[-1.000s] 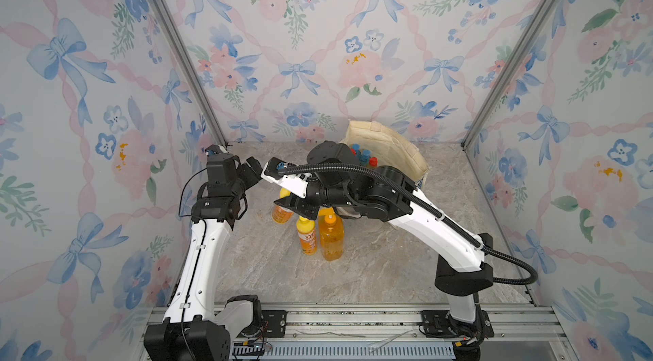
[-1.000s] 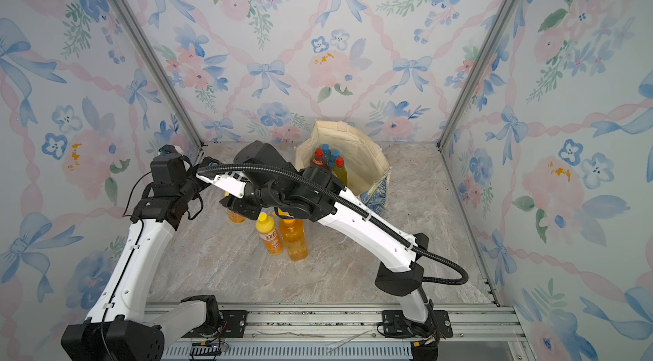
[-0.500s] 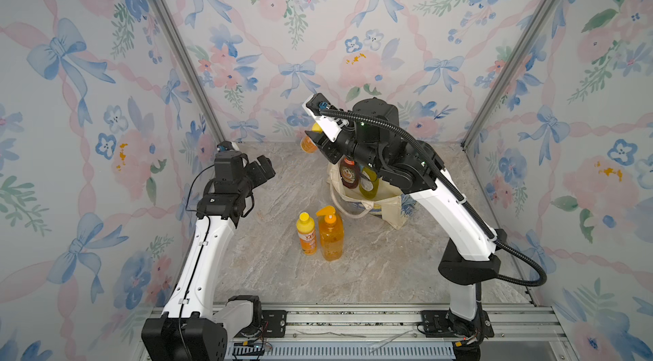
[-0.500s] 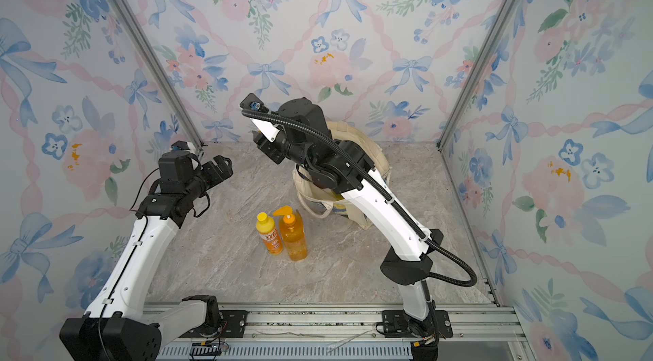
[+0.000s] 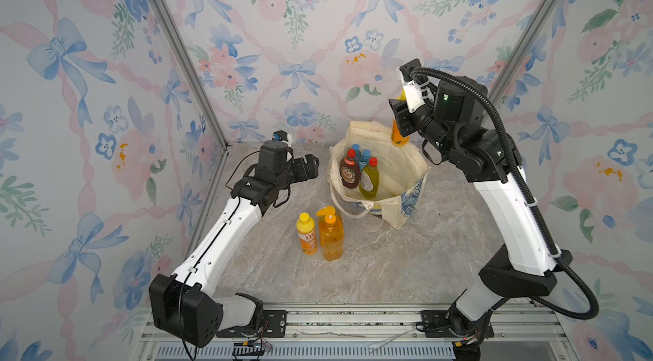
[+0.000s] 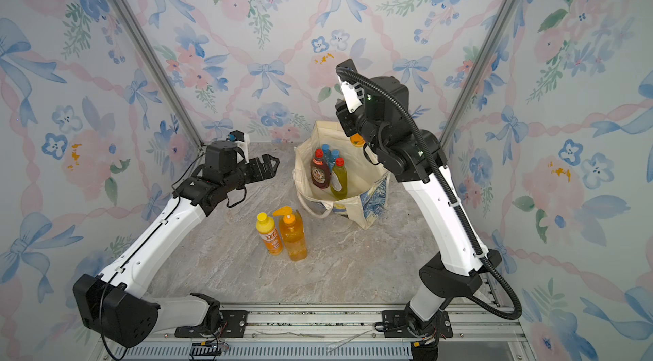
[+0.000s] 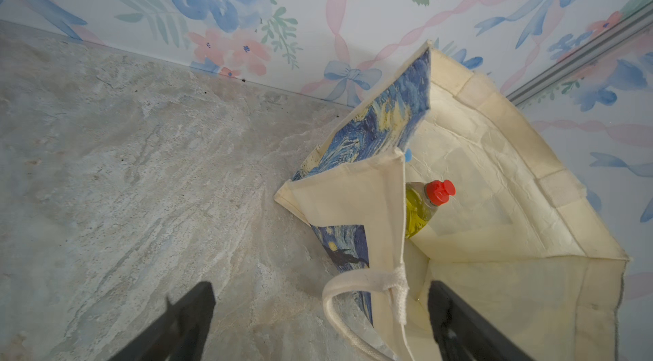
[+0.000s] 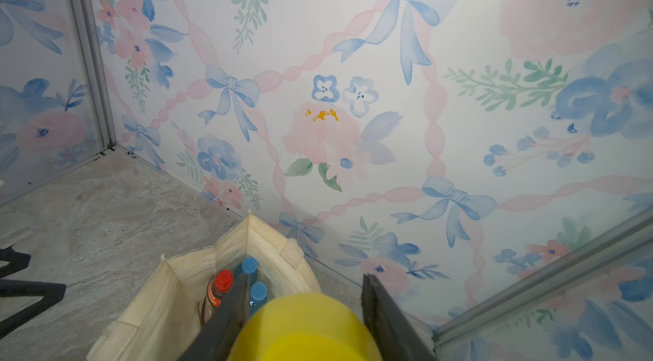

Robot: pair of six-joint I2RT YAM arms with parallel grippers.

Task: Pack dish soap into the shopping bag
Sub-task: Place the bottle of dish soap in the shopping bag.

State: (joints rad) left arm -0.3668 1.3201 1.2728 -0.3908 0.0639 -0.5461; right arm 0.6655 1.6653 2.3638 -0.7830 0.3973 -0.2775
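Inside shopping bag (image 5: pixel 410 164): four upright bottles (image 5: pixel 369 179).

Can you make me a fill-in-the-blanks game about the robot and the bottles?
The left gripper is ____ and holds nothing.
The right gripper holds an orange plastic bottle with a ____ cap above the cream canvas shopping bag.
Inside the bag, the brown syrup bottle has a ____ cap.
Missing words: open, yellow, red.

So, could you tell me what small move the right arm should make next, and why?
I'd judge: lower it into the bag. The right gripper grips the orange bottle upright over the far rim of the open shopping bag, and the four bottles inside cluster toward the left arm's side, leaving bare room beside them.
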